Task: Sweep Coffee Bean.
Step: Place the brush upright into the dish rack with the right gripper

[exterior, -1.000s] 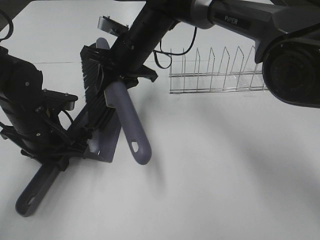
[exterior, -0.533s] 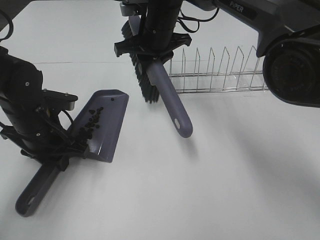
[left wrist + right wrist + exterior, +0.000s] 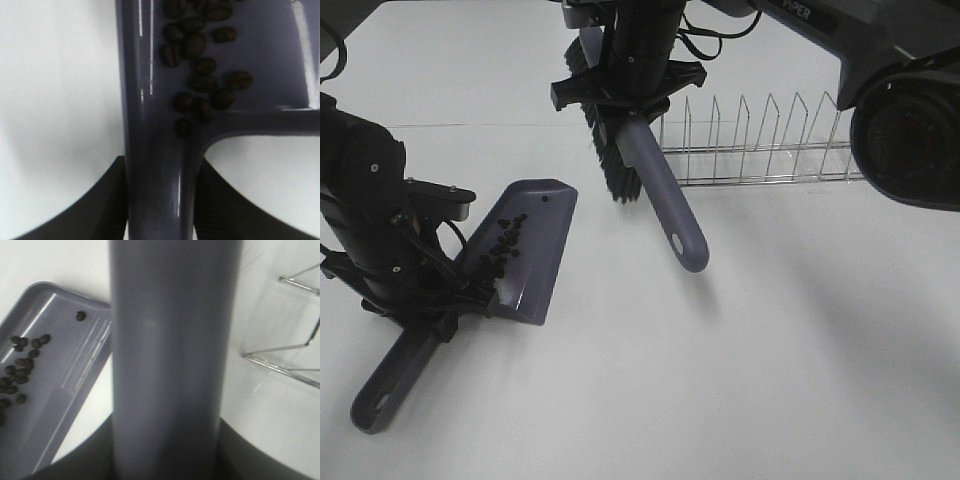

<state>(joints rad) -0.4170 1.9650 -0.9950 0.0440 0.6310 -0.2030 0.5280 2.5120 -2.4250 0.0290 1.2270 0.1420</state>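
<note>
Left gripper (image 3: 432, 312) is clamped on the dustpan (image 3: 542, 265) handle, and the right gripper (image 3: 630, 100) is clamped on the brush (image 3: 665, 205), which is lifted clear. The coffee beans (image 3: 503, 243) sit in the pan just ahead of the left gripper, so I'd hold it level and tilted back. I see no beans on the white tabletop (image 3: 770, 350). The wire rack (image 3: 760, 145) crowds the right gripper's side.

"PiPER" on right arm (image 3: 840, 30)
</note>
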